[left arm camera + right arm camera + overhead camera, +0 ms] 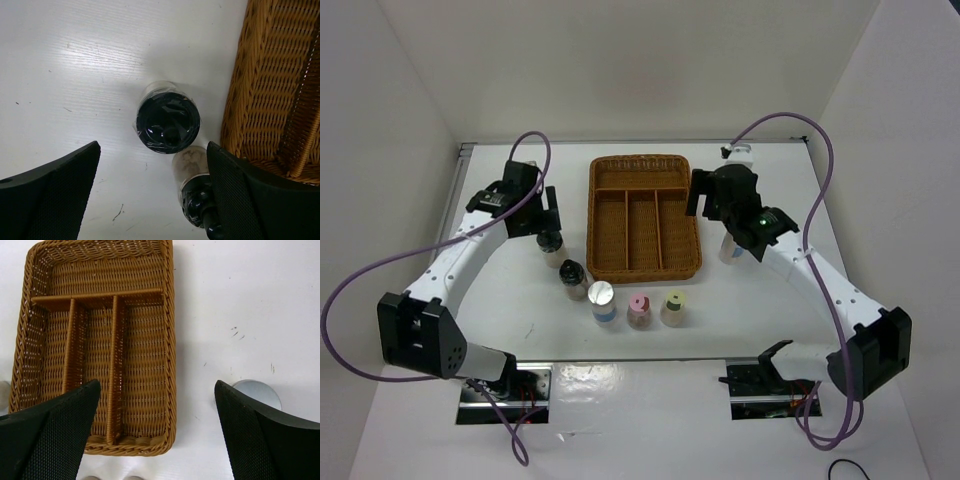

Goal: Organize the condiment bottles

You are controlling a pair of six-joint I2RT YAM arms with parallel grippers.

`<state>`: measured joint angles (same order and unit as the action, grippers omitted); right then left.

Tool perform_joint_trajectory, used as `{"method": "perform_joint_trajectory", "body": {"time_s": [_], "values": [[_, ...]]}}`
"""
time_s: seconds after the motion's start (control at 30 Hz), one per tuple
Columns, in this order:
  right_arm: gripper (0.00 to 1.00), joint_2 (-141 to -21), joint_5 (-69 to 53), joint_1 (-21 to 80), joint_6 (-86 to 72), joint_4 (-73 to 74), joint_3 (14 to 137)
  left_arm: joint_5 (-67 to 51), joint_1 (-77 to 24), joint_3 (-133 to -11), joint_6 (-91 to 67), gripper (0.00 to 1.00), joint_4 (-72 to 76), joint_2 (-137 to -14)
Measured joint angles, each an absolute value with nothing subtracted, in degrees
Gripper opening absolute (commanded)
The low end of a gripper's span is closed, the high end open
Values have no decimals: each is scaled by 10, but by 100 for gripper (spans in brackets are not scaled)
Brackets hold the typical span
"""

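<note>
Six pale shaker bottles stand on the white table. One black-capped bottle [550, 241] stands left of the tray, and my open, empty left gripper [548, 220] hovers over it. In the left wrist view this cap [168, 119] lies just ahead of the open jaws [152, 192], and the second black-capped bottle [197, 195] sits by the right finger. That second bottle [572, 275], a silver-capped one [602, 298], a pink-capped one [638, 308] and a yellow-green-capped one [674, 305] form a row in front of the tray. My right gripper [708, 205] is open and empty over the tray's right edge. The other silver-capped bottle [730, 250] [257, 391] is half hidden by the right finger.
The brown wicker tray [598, 215] with dividers sits in the middle of the table with nothing in its compartments; its rim also shows in the right wrist view [170, 340] and the left wrist view [260, 90]. Purple cables loop beside both arms. White walls enclose the table.
</note>
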<state>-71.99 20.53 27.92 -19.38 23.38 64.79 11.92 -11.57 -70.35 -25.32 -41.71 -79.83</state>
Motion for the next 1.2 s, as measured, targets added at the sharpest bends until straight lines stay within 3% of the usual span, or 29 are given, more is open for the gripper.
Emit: {"method": "perform_joint_trajectory", "body": {"time_s": [0.17,0.83,1.1,1.2], "values": [[99,-733,200,272,-194,231,652,125,-120,-704,-250,82,-415,-819],[99,-783,180,271,-199,213,664,139,-127,-704,-241,62,-402,-853],[99,-784,180,271,-201,209,665,139,-127,-704,-241,45,-402,-854],[99,-784,180,271,-201,208,665,139,-128,-704,-241,44,-402,-854]]}}
